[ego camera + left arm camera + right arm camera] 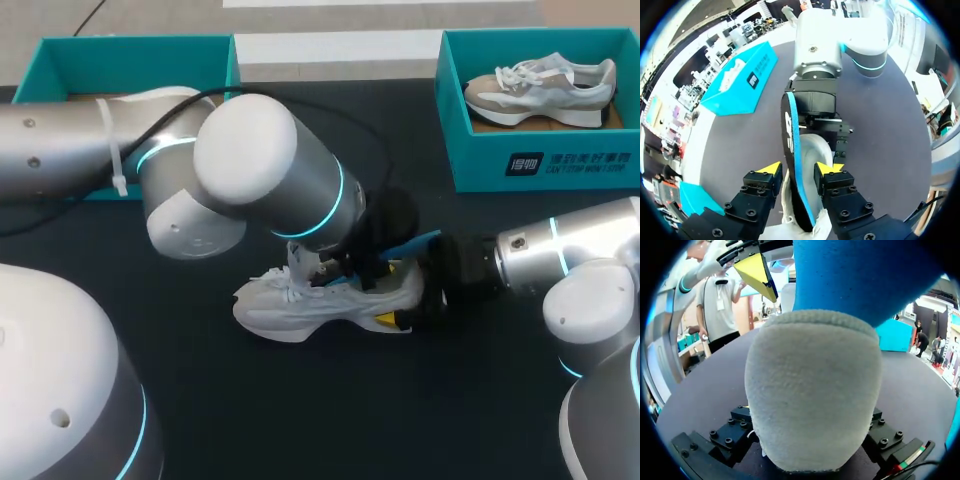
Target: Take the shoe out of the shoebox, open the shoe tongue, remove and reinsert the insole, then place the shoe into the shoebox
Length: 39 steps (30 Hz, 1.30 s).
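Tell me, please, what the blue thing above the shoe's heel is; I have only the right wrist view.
Observer: It is the insole, held over the white shoe between the left gripper's fingers.
Operator: Does the shoe lie on its side?
Observer: No, it stands on its sole on the black table, toe to the left.
Operator: Is there another shoe?
Observer: Yes, a second shoe lies in the teal shoebox at the far right.

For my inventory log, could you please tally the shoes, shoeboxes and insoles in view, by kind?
Shoes: 2 (table shoe, boxed shoe)
Shoeboxes: 2 (left shoebox, right shoebox)
Insoles: 1 (insole)
Total: 5
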Motion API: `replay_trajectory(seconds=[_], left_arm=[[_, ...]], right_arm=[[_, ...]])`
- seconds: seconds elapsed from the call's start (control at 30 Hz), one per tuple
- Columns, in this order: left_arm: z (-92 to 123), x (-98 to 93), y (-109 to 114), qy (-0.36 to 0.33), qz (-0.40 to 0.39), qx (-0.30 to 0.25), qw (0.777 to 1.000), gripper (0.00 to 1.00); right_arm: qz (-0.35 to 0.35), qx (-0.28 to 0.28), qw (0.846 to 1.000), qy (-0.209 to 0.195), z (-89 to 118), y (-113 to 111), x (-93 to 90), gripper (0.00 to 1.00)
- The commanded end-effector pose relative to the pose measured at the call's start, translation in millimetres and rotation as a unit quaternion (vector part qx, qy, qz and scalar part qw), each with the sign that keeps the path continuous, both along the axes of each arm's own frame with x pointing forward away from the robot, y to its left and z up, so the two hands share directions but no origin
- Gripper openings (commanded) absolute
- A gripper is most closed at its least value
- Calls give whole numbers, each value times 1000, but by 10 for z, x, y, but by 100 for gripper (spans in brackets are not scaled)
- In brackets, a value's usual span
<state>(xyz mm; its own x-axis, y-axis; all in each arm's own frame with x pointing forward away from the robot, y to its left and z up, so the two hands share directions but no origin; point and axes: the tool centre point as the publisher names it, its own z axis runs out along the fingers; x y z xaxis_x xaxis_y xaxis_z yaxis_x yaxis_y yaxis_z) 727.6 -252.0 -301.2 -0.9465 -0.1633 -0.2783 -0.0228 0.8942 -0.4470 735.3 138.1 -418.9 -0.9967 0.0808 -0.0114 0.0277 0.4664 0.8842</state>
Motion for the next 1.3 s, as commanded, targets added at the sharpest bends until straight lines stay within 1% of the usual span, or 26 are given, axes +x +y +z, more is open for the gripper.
replay_trajectory(seconds=[0.03,0.2,0.47,0.53,0.57,0.63,0.67,0.7,0.8,0.97,1.03,1.13,1.3], left_arm=[[-80,47,-47,7,0,-9,1000,42],[-128,43,-86,1,11,-35,999,38],[-230,96,-117,7,21,-49,999,34],[-243,106,-125,9,24,-50,998,32],[-247,113,-130,9,25,-50,998,29],[-248,123,-133,9,30,-51,998,15],[-248,129,-134,9,30,-50,998,6],[-247,133,-134,9,31,-50,998,0],[-231,137,-125,9,34,-49,998,0],[-119,87,-77,11,33,-45,998,0],[-47,71,-54,18,35,-42,998,0],[58,76,-56,52,23,-45,997,0],[231,22,-81,68,-7,-39,997,0]], right_arm=[[-1,-1,1000,0,-50,24,7,0],[-1,-1,1000,0,-50,24,7,0],[-1,-1,1000,0,-50,24,7,0],[-1,-1,1000,0,-50,24,7,0],[-1,-1,1000,0,-50,24,7,0],[-1,-1,1000,0,-50,24,7,0],[-1,-1,1000,0,-50,24,7,0],[-1,-1,1000,0,-50,24,7,0],[-1,-1,1000,0,-50,24,7,0],[-1,-1,1000,0,-50,24,7,0],[-1,-1,1000,0,-50,24,7,0],[-1,-1,1000,0,-50,24,7,0],[-1,-1,1000,0,-50,24,7,0]])
